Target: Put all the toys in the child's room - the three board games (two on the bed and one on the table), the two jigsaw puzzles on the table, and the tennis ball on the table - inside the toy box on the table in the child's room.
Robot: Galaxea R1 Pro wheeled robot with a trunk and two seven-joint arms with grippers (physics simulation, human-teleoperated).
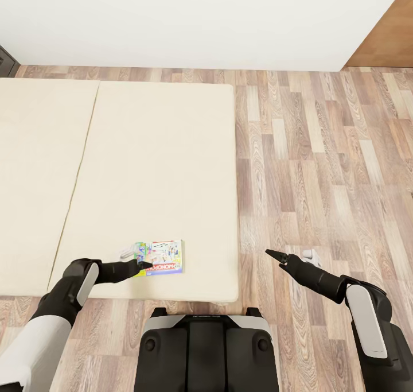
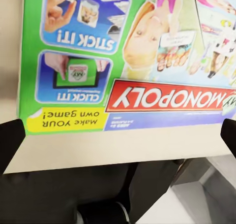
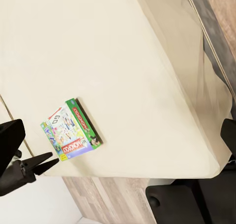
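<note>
A: Where does the board game (image 1: pixel 163 257) lie?

B: Flat on the cream bed (image 1: pixel 160 168), close to the near edge, lid up, MONOPOLY lettering legible. In the right wrist view the same box (image 3: pixel 71 129) sits alone on the mattress, and a dark green side wall shows it has some thickness.

A: And the left gripper (image 1: pixel 142 262)?

B: At the box's left end, tips at or over its edge. The left wrist view puts the box (image 2: pixel 128 61) just ahead, one black fingertip (image 2: pixel 11 138) at each side of the picture, well spread. So the claw is open, nothing in it. Contact with the box cannot be told.

A: The right gripper (image 1: pixel 274 256)?

B: Out over the wood floor (image 1: pixel 321 151), beside the bed, carrying nothing. Its fingers are spread wide apart, open.

A: How will the box handle?

B: Judged as printed cardboard: light, stiff across the lid, glossy and likely a bit slick. The mattress beneath looks soft, so pressing down may sink it rather than pin it.

A: Where to take hold?

B: Across the thin dimension at an edge, one finger above the lid and one worked under. The near long edge, close to the bed's rim, looks most reachable. A squeeze that is too hard could dent the lid.
</note>
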